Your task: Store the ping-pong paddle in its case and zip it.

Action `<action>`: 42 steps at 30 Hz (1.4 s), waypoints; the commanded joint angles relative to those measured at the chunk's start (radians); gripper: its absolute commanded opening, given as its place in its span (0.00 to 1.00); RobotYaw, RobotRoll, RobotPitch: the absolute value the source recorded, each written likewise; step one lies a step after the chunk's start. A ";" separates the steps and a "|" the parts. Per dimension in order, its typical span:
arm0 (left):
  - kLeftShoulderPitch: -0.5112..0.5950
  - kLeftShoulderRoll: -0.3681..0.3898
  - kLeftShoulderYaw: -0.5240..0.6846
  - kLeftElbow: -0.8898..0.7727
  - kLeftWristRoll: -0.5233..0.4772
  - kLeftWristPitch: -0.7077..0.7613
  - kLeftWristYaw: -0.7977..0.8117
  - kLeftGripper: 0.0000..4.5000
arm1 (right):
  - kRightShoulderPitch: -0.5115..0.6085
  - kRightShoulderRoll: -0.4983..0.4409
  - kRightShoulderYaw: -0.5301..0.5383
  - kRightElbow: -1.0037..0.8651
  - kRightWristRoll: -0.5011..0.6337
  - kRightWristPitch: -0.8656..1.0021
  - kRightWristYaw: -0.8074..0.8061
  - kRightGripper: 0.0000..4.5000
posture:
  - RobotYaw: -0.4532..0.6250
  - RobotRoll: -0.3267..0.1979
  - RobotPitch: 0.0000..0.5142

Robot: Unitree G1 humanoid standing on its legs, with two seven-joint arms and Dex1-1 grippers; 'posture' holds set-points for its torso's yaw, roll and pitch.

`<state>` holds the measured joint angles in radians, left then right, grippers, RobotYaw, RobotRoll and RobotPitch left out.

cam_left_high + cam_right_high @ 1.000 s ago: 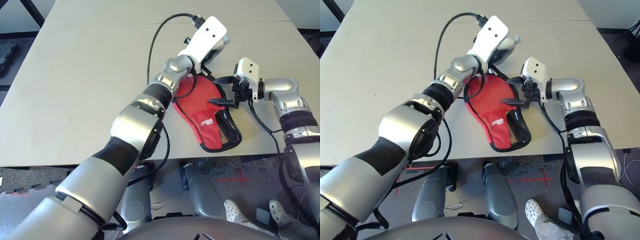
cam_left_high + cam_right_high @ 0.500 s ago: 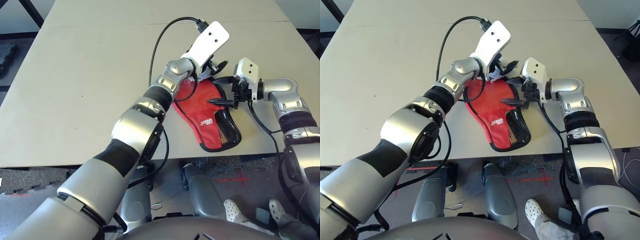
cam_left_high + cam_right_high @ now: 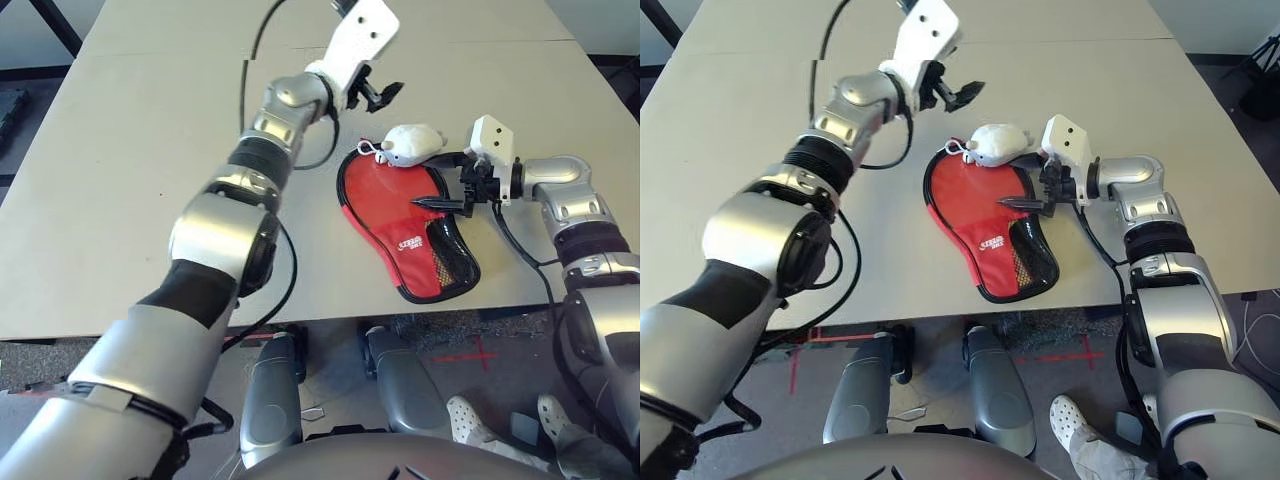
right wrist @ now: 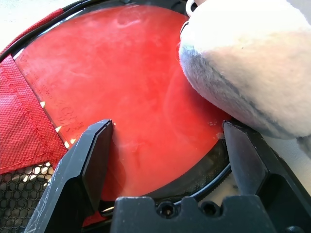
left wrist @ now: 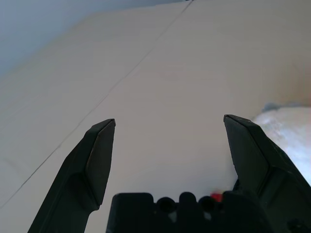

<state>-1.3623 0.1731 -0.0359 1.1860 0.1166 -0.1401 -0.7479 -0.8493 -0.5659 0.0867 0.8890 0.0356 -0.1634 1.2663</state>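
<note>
Where zip gapes, case red, black-piped

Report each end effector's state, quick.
Left end effector: open, holding nothing.
Right end effector: open, holding nothing, over the case.
</note>
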 commanded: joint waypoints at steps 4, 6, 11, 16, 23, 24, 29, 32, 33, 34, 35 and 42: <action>0.253 0.069 -0.065 -0.356 -0.062 0.130 -0.271 0.99 | 0.056 0.000 0.054 0.076 -0.069 0.021 -0.028 1.00 | 0.35 0.62 0.54; 0.351 0.085 -0.089 -0.509 -0.078 0.208 -0.302 0.99 | 0.049 0.001 0.055 0.085 -0.071 0.019 -0.029 1.00 | 0.36 0.62 0.54; 0.518 0.095 -0.130 -0.781 -0.104 0.369 -0.303 0.99 | 0.033 0.006 0.060 0.100 -0.075 0.016 -0.028 1.00 | 0.37 0.62 0.54; 0.581 0.081 -0.159 -0.887 -0.110 0.450 -0.262 0.99 | 0.023 0.007 0.063 0.112 -0.077 0.012 -0.026 1.00 | 0.37 0.62 0.54; 0.624 0.049 -0.208 -0.894 -0.093 0.506 -0.179 0.99 | 0.015 -0.001 0.066 0.120 -0.078 0.007 -0.026 1.00 | 0.37 0.62 0.52; 0.626 0.047 -0.213 -0.888 -0.092 0.511 -0.168 0.99 | 0.015 -0.002 0.066 0.120 -0.078 0.007 -0.026 1.00 | 0.36 0.62 0.52; 0.640 0.042 -0.247 -0.826 -0.073 0.547 -0.118 0.99 | 0.007 -0.017 0.059 0.110 -0.072 0.018 -0.018 1.00 | 0.36 0.62 0.51; 0.646 0.035 -0.248 -0.811 -0.081 0.567 -0.113 0.99 | -0.008 -0.033 0.049 0.107 -0.062 0.022 -0.008 1.00 | 0.35 0.62 0.50; 0.650 0.033 -0.249 -0.811 -0.083 0.584 -0.112 0.99 | -0.015 -0.040 0.044 0.104 -0.057 0.024 -0.002 1.00 | 0.35 0.62 0.50; 0.654 0.031 -0.249 -0.812 -0.086 0.597 -0.111 0.99 | -0.022 -0.046 0.039 0.100 -0.051 0.027 0.005 1.00 | 0.35 0.62 0.50; 0.660 0.032 -0.254 -0.815 -0.086 0.602 -0.112 0.99 | -0.031 -0.053 0.032 0.095 -0.043 0.033 0.014 1.00 | 0.36 0.62 0.49; 0.694 0.035 -0.275 -0.850 -0.090 0.620 -0.105 0.99 | -0.115 -0.161 -0.013 0.013 0.035 0.049 0.207 1.00 | 0.36 0.62 0.48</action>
<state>-0.7133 0.2020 -0.2684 0.2902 0.0086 0.4310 -0.8608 -0.9401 -0.7054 0.0927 0.9276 0.0495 -0.1154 1.4253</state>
